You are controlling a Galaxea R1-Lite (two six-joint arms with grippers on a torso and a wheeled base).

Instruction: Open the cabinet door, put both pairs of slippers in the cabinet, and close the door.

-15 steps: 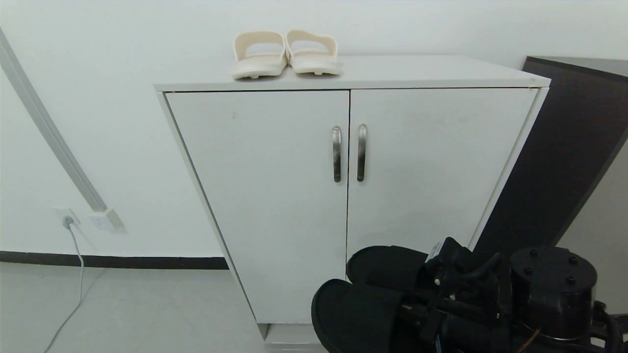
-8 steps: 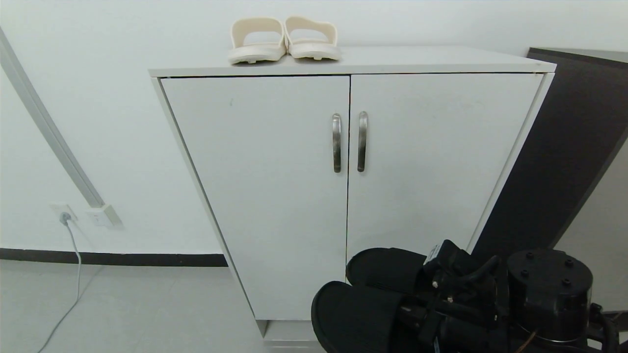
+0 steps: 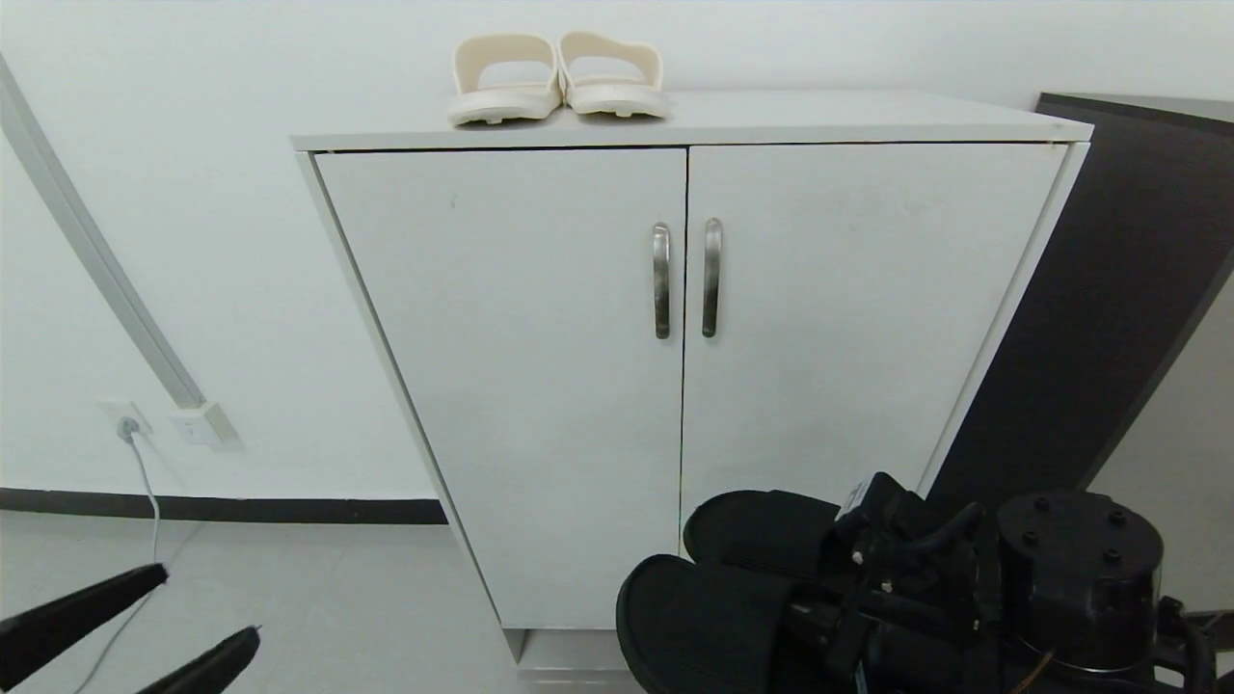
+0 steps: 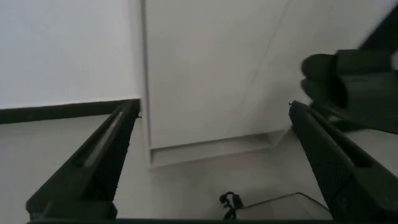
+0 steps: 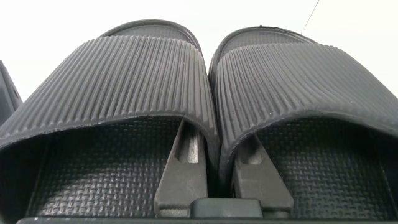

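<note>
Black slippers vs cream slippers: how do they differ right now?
Colour: black slippers are dark with ribbed straps; cream slippers are pale and smooth.
Place: black slippers hang low before the closed doors; cream slippers rest on the cabinet top.
Grip: the right gripper clamps the black slippers; the cream slippers are untouched.
Shared: each pair lies side by side.

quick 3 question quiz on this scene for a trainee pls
1. True or false: both cabinet doors are shut.
2. Which end effector holds the black slippers?
3. Where are the cream slippers relative to the cabinet? A on top of it; B inside it; C on the floor beside it.
Key: 1 true; 2 the right end effector; 3 A.
</note>
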